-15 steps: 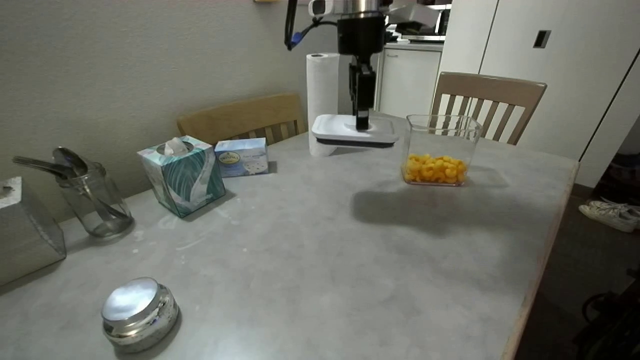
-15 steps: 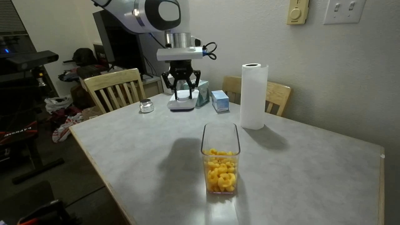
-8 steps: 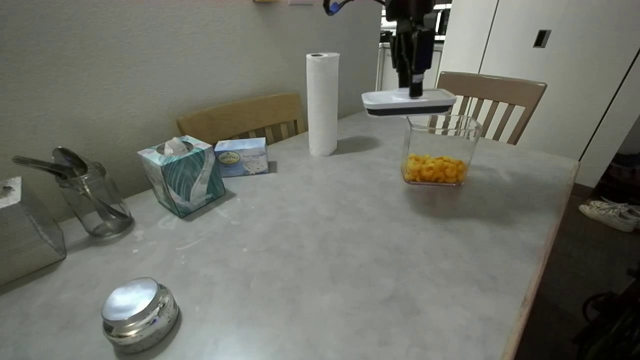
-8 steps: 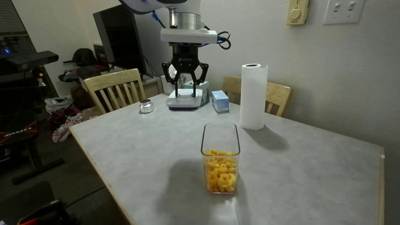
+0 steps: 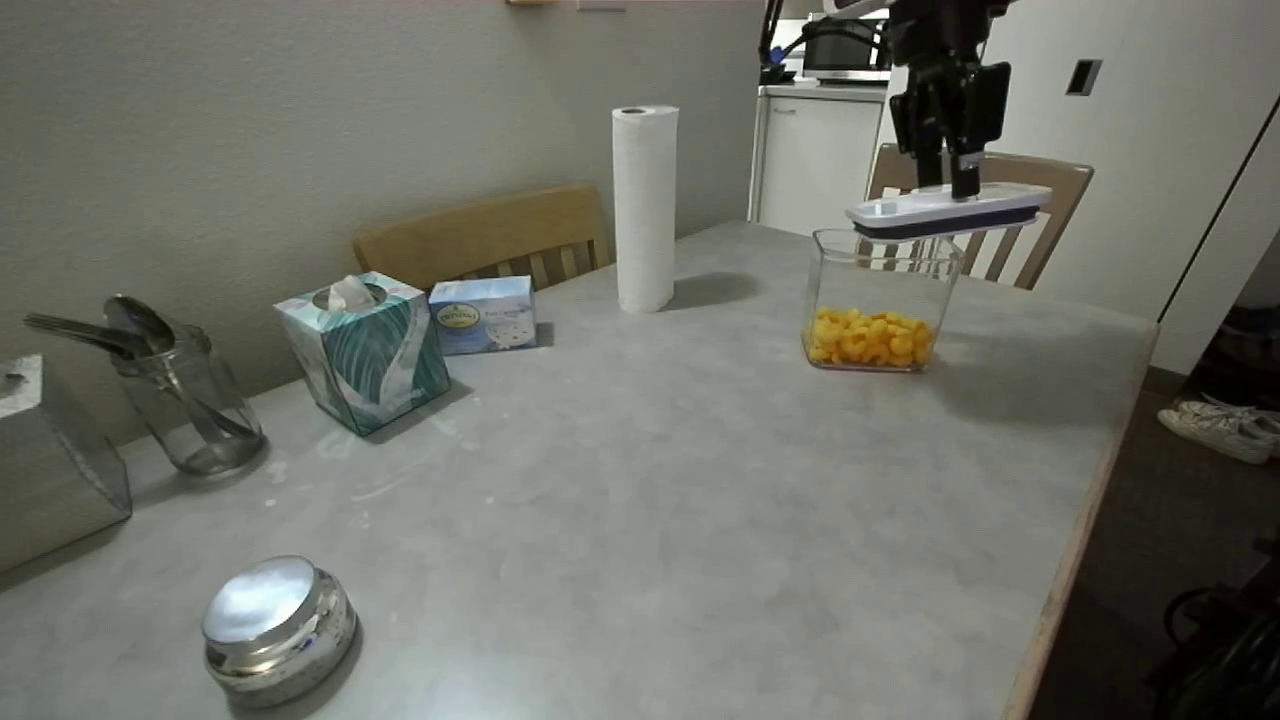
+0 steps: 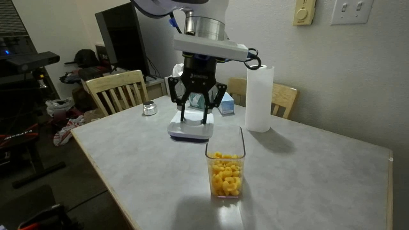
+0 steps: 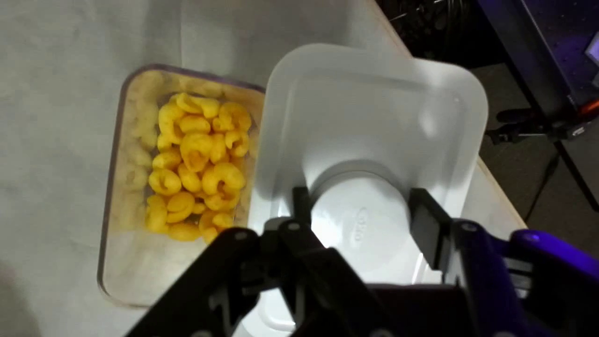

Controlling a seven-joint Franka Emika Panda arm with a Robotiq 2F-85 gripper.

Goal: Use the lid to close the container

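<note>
My gripper is shut on the raised round centre of the white lid and holds it in the air. The gripper and lid tilt slightly. The clear container stands upright and uncovered on the table, with orange-yellow pieces inside. In an exterior view the lid is left of the container and above table height. In the wrist view the lid lies right of the container and hides its right edge. The gripper has one finger on each side of the lid's knob.
A paper-towel roll stands behind the container. A teal tissue box, a blue box, a glass jar with utensils and a shiny metal jar stand on the table. The table edge and chairs surround it.
My gripper has carried the lid across the table toward the container, ending beside it. The gripper and lid have tilted a little. The container has not moved.
</note>
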